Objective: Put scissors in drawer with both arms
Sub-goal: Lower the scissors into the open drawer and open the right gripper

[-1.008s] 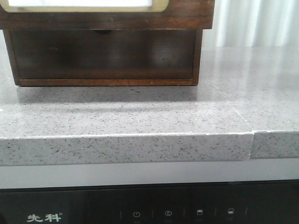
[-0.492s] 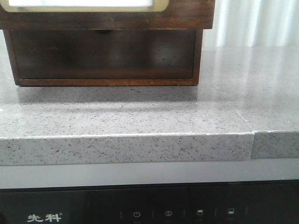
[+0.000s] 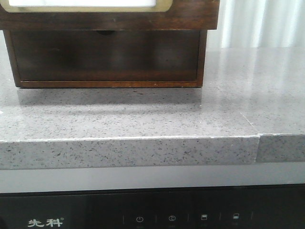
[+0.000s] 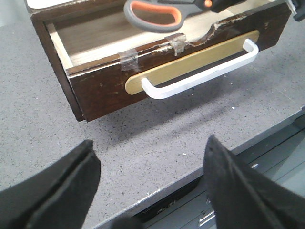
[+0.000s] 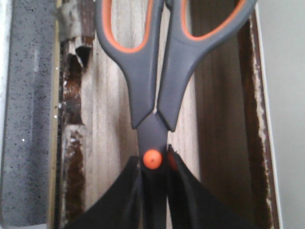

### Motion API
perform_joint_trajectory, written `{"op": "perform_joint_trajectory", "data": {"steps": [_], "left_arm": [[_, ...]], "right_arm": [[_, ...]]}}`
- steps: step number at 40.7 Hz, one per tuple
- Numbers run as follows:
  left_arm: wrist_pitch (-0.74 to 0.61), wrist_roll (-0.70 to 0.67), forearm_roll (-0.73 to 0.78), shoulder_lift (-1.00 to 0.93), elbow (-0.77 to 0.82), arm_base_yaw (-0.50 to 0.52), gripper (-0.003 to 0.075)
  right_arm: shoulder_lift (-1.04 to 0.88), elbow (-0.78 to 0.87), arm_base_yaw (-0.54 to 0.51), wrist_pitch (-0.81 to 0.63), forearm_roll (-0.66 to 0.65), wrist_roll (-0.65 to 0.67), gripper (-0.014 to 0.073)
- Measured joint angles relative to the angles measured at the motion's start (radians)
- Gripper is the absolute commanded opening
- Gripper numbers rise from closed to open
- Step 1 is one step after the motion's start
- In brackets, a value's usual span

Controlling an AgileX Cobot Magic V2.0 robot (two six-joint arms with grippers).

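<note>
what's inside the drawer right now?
The drawer is open, showing a bare pale wood floor. The scissors hang over it, gripped at the blades by the right pincer. The pincer hides the blades and the floor beneath.

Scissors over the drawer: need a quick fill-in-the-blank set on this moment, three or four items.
1. The grey-handled scissors with orange-lined loops are gripped by the ____ end effector.
2. The dark brown wooden drawer is ____, its pale floor showing.
3. The left end effector is ____, holding nothing.
4. The drawer's white handle sits on a ____-coloured plate.

Missing words: right; open; open; gold
</note>
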Motion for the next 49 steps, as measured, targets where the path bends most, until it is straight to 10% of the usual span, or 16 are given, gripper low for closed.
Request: {"op": "perform_joint_trajectory", "data": {"steps": [21,49], "left_arm": [[0.000,0.000,0.000,0.000,0.000,0.000,0.0462],[0.000,0.000,0.000,0.000,0.000,0.000,0.0462]], "right_arm": [[0.026,0.000,0.000,0.002,-0.070,0.036,0.0299],[-0.117,-0.004,0.000,0.014,-0.074,0.349,0.0295]]}}
